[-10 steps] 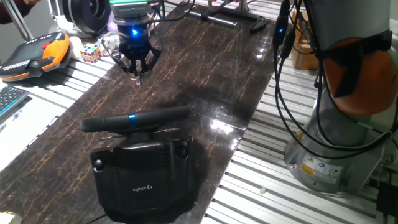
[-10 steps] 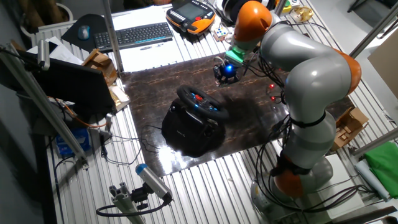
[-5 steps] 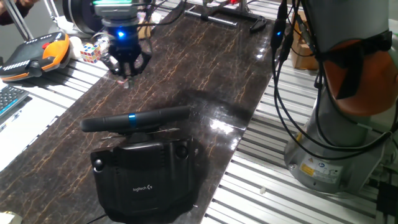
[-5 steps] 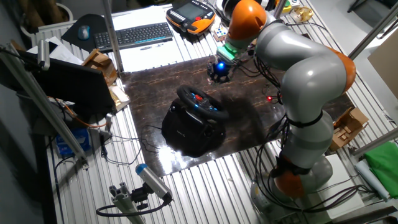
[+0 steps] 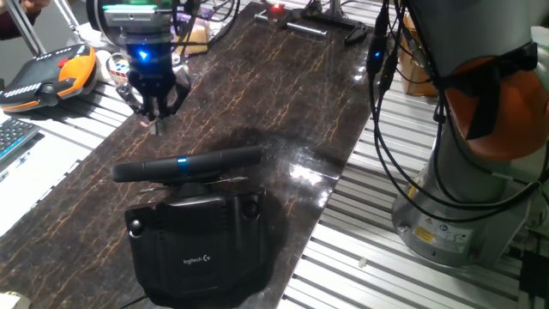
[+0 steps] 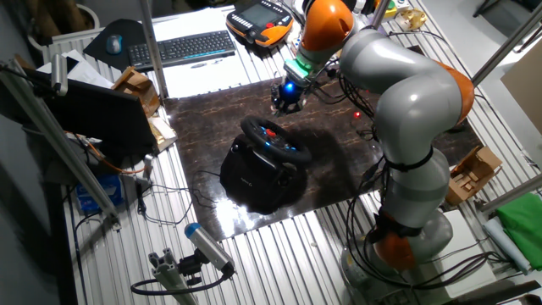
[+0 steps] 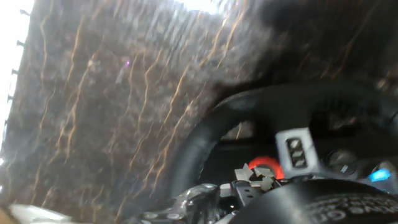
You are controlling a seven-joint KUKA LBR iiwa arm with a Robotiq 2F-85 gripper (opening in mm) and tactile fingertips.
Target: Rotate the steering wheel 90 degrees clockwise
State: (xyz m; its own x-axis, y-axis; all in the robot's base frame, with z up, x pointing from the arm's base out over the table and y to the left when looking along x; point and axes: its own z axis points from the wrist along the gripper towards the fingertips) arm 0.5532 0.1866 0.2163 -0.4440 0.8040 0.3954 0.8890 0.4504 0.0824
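Near edge of the dark marble-pattern table (image 5: 283, 103): bulky black plastic base with the Logitech logo (image 5: 199, 245) sits there, near-left corner of the slab as I see it in the one fixed view. Looks heavy and wide-footed; I'd judge it won't slide under a moderate turning load, but I can't see any clamp, so no hard sideways shove.

On top of it, the black round steering wheel rim (image 5: 187, 165), edge-on in that view, small blue stripe mark (image 5: 182, 162) at top centre. In the other fixed view the steering wheel (image 6: 275, 141) tilts up toward the far edge, red and blue buttons on the hub. Hand view shows the rim (image 7: 205, 134) as a thick matte arc; looks rubbery or leather-like, so grip should be decent, not slippery. Rigid ring on a shaft: it only rotates, probably with spring or motor resistance. I expect it to push back, so the path has to follow the arc, not a straight line.

Where to hold: I'd pinch across the rim's cross-section away from the spokes, at the top near the stripe or the upper side, then sweep clockwise. Avoid the hub buttons.

Farther back, the two-finger gripper (image 5: 154, 110) with its blue light hangs above the table beyond the wheel, toward the left long edge, touching nothing. Fingers look drawn close together at the tips, holding nothing. It'll need to spread before taking the rim.

Beyond the table's left edge: orange-and-black handheld controller (image 5: 53, 75). Not involved.
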